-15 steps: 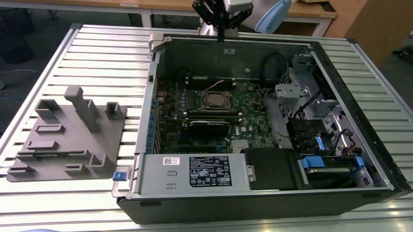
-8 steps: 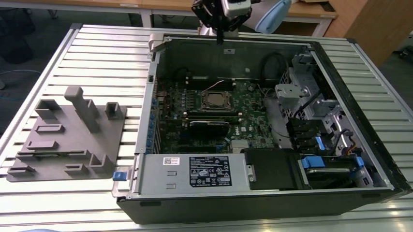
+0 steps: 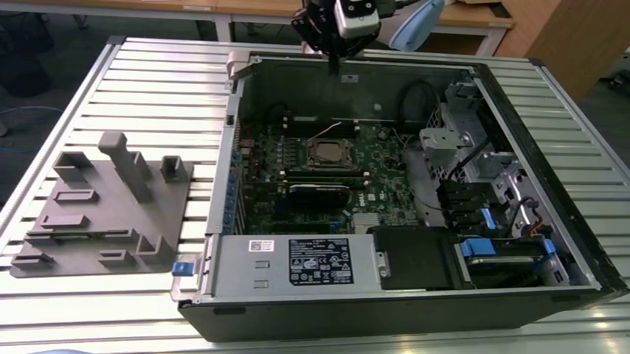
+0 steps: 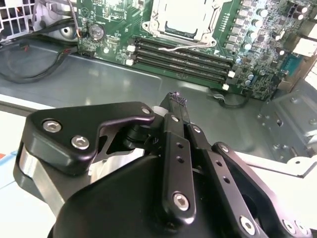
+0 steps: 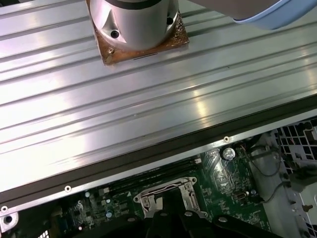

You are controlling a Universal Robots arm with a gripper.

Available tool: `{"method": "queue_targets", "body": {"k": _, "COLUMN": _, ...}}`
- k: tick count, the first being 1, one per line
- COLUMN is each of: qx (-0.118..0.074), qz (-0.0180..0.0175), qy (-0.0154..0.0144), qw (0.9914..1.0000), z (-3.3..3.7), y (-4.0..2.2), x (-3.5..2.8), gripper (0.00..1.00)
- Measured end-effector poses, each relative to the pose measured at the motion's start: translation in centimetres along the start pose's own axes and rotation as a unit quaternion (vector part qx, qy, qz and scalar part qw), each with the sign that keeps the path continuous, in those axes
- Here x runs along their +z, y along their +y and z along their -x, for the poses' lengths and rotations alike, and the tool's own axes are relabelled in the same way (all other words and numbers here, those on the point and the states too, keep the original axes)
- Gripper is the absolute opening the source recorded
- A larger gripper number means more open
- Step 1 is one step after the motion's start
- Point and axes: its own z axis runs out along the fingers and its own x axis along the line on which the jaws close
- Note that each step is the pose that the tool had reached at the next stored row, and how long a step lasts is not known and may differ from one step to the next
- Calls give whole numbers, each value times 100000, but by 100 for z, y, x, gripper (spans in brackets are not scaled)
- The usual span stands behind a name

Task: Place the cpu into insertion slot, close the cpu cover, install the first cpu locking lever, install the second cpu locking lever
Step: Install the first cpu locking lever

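Gripper [image 3: 337, 73] above the far wall of the case [image 3: 394, 82]
It is closed narrow and holds nothing; the cpu [image 4: 184, 17] lies in the slot [image 3: 312, 155], well apart.

Work table [image 3: 147, 66], its top built of parallel ribbed aluminium slats [image 5: 99, 109]. An open computer case [image 3: 414, 313] lies on its side directly on the top. On the exterior view's left of the case, near it but apart, rests a grey moulded fixture block [image 3: 99, 221] with upright posts. In the first wrist view, several slats beyond the case's edge, the arm's round base [image 5: 136, 25] stands on a rust-coloured plate [image 5: 181, 39].
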Motion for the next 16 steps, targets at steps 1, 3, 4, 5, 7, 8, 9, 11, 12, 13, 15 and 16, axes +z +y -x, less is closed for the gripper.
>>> {"method": "queue_targets", "body": {"k": 1, "qx": -2, "qz": -5, "qy": 5, "qw": 100000, "z": -2, "y": -3, "x": 19, "gripper": 11}}
{"method": "queue_targets", "body": {"k": 3, "qx": -2, "qz": -3, "qy": 7, "qw": 100000, "z": -9, "y": -9, "x": 49, "gripper": 11}}
{"method": "queue_targets", "body": {"k": 4, "qx": -1, "qz": -2, "qy": 6, "qw": 100000, "z": -11, "y": -10, "x": 57, "gripper": 11}}
{"method": "queue_targets", "body": {"k": 5, "qx": 2, "qz": -3, "qy": 10, "qw": 100000, "z": -15, "y": -13, "x": 64, "gripper": 11}}
{"method": "queue_targets", "body": {"k": 7, "qx": 1, "qz": 1, "qy": 6, "qw": 100000, "z": -33, "y": -22, "x": 97, "gripper": 11}}
{"method": "queue_targets", "body": {"k": 8, "qx": 0, "qz": 0, "qy": 4, "qw": 100000, "z": -41, "y": -27, "x": 115, "gripper": 11}}
{"method": "queue_targets", "body": {"k": 9, "qx": -4, "qz": -3, "qy": 7, "qw": 100000, "z": -48, "y": -32, "x": 130, "gripper": 11}}
{"method": "queue_targets", "body": {"k": 11, "qx": -1, "qz": 0, "qy": 3, "qw": 100000, "z": -63, "y": -42, "x": 161, "gripper": 11}}
{"method": "queue_targets", "body": {"k": 12, "qx": -1, "qz": -4, "qy": 9, "qw": 100000, "z": -66, "y": -46, "x": 178, "gripper": 11}}
{"method": "queue_targets", "body": {"k": 13, "qx": -3, "qz": -10, "qy": 14, "qw": 100000, "z": -68, "y": -50, "x": 195, "gripper": 11}}
{"method": "queue_targets", "body": {"k": 15, "qx": -1, "qz": -13, "qy": 43, "qw": 100000, "z": -69, "y": -60, "x": 232, "gripper": 11}}
{"method": "queue_targets", "body": {"k": 16, "qx": 5, "qz": -18, "qy": 52, "qw": 100000, "z": -70, "y": -65, "x": 250, "gripper": 11}}
